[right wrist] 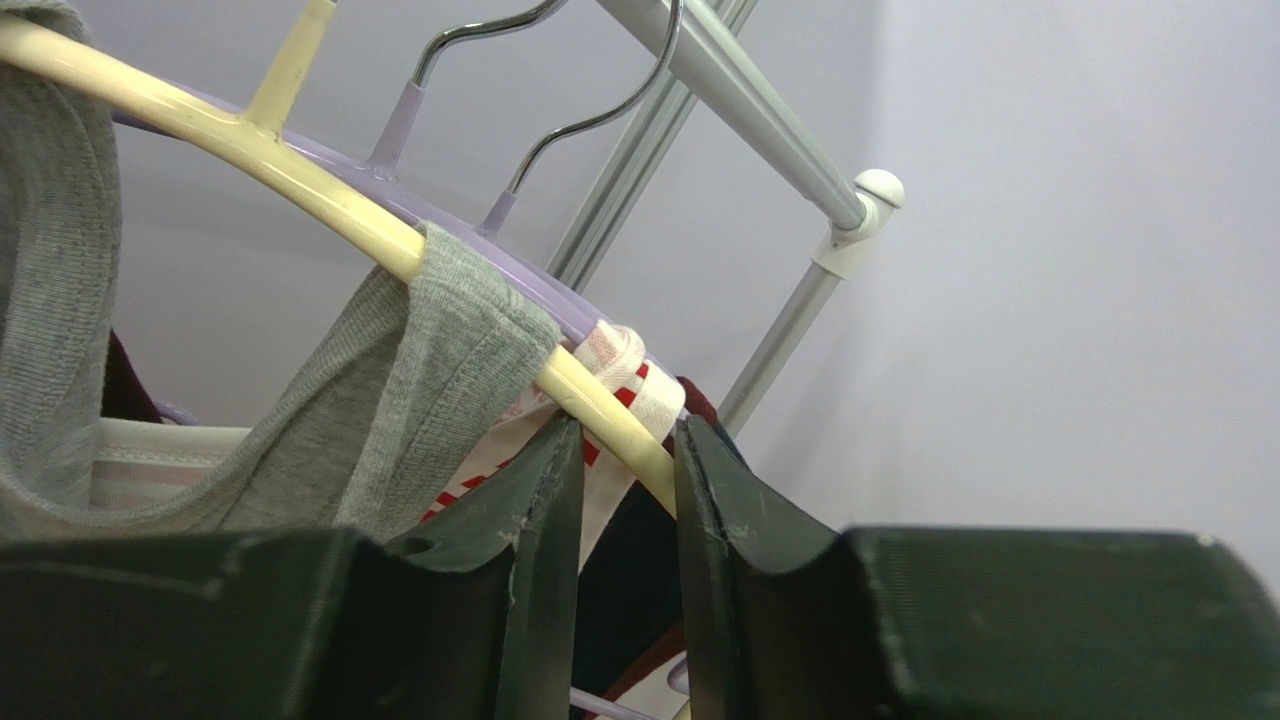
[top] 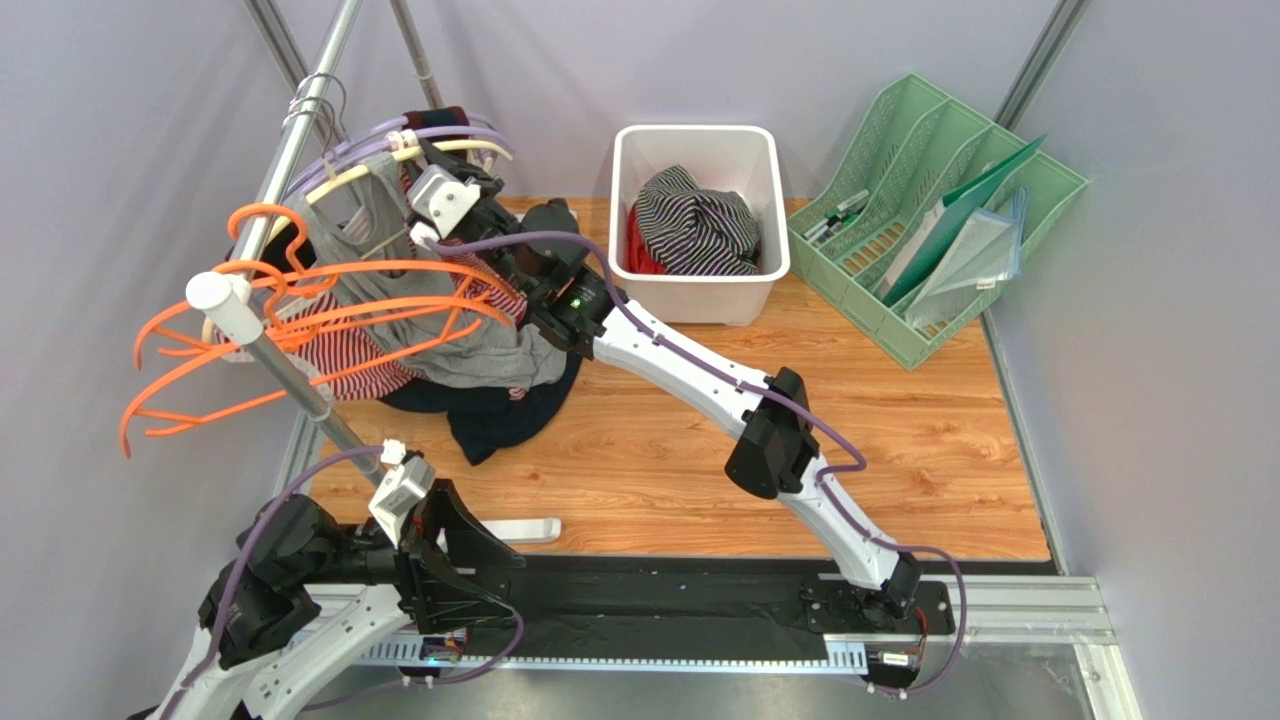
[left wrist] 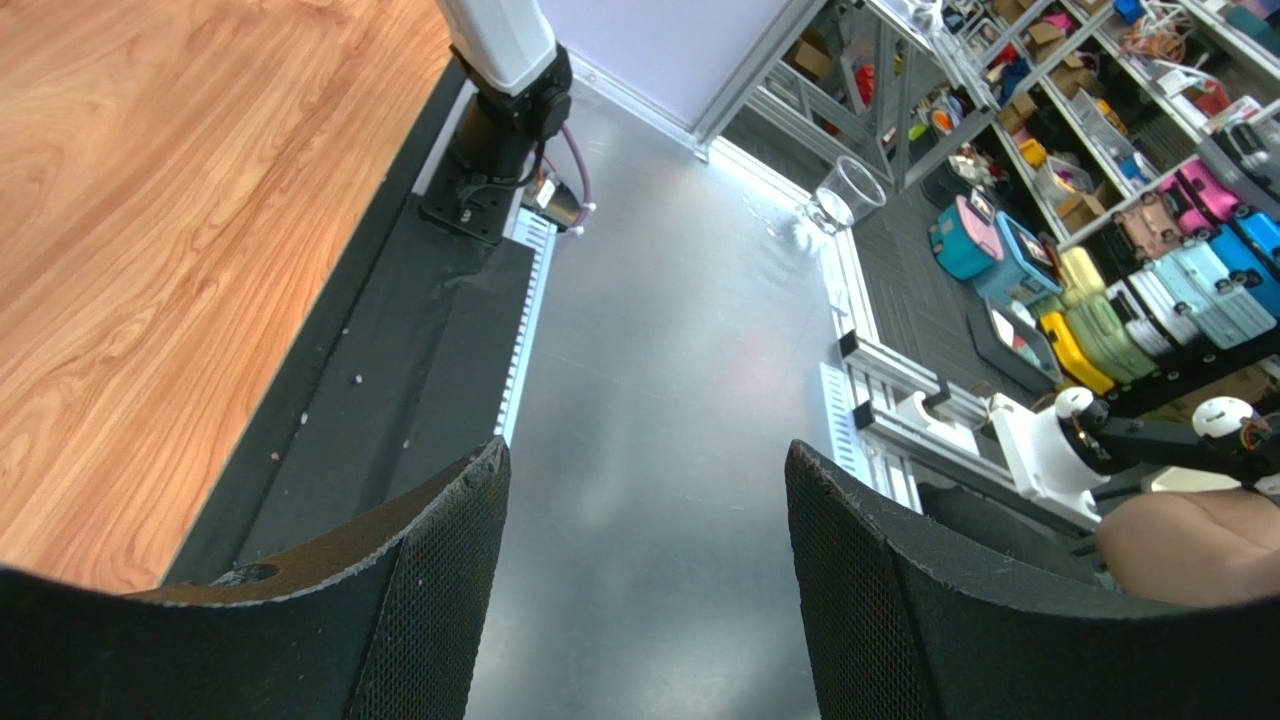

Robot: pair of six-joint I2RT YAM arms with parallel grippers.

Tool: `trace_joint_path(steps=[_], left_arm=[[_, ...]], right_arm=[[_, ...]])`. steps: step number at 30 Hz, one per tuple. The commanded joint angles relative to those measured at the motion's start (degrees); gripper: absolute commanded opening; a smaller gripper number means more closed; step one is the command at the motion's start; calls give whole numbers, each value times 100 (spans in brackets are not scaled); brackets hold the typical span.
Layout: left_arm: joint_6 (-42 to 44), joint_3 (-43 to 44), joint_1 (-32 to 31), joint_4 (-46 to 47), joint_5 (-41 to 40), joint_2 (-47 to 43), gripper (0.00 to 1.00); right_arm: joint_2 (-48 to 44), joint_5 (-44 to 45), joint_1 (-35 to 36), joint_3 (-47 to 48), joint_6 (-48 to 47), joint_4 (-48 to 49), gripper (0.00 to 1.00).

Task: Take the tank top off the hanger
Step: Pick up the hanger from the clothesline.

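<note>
- The left gripper [left wrist: 643,495] is held open and empty above the metal base plate [left wrist: 676,345].
- The cream hanger [right wrist: 226,150], on which the grey tank top [right wrist: 436,368] is hung, is closely flanked by the right gripper [right wrist: 627,458] jaws; whether they clamp it cannot be told.

Overhead rear view; wrist close-up below hanger [right wrist: 226,150]

tank top [right wrist: 451,360]: grey ribbed knit cloth, matt, soft-looking
hanger [right wrist: 226,153]: cream plastic, smooth, faint gloss
rail [right wrist: 751,105]: grey metal tube, smooth, dull sheen
orange hangers [top: 256,276]: plastic, smooth, glossy
table [top: 676,450]: wood grain, smooth, satin; black matt strip along its near edge
bin [top: 706,296]: white plastic, smooth, glossy, at the far edge
striped garment [top: 699,222]: black-and-white cloth, matt, crumpled
file rack [top: 917,113]: pale green plastic, slotted, matt, at the far right corner
</note>
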Motion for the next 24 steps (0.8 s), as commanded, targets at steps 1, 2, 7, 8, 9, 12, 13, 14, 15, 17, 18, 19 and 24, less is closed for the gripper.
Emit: trace_joint_path(steps=[1,2,7,8,9,12,13,14,15,17,18,19,24], left_arm=[[121,203,-9,-25,0,-598,73],[121,203,-9,-34,0,-599,73],[86,212,-9,-25,-8,-607,73],[86,203,-9,-34,-8,-625,73],[86,203,-9,-34,0,-625,73],[86,247,-9,-69,9,-625,73],[86,256,-9,-87,1,-616,73],[86,264,0,-95,0,-616,73],[77,264,0,-104,9,-625,73],[68,273,-9,-95,1,-625,73],[68,282,-9,-95,0,-616,73],[59,282,0,-95,9,-607,73],[68,308,-9,-139,-8,-607,73]], right_arm=[[14,14,30,233,-42,346,27],[14,-30,38,225,-59,329,27],[14,-109,30,137,-226,390,32],[23,-100,38,137,-261,425,35],[49,-92,30,137,-331,434,37],[93,-153,30,163,-455,504,42],[180,-162,38,267,-551,504,43],[207,-171,21,303,-569,522,43],[216,-162,12,321,-569,531,43],[260,-223,-5,373,-526,478,43],[286,-249,3,383,-534,487,43],[304,-258,3,391,-534,487,42],[454,-215,-14,567,-420,531,27]])
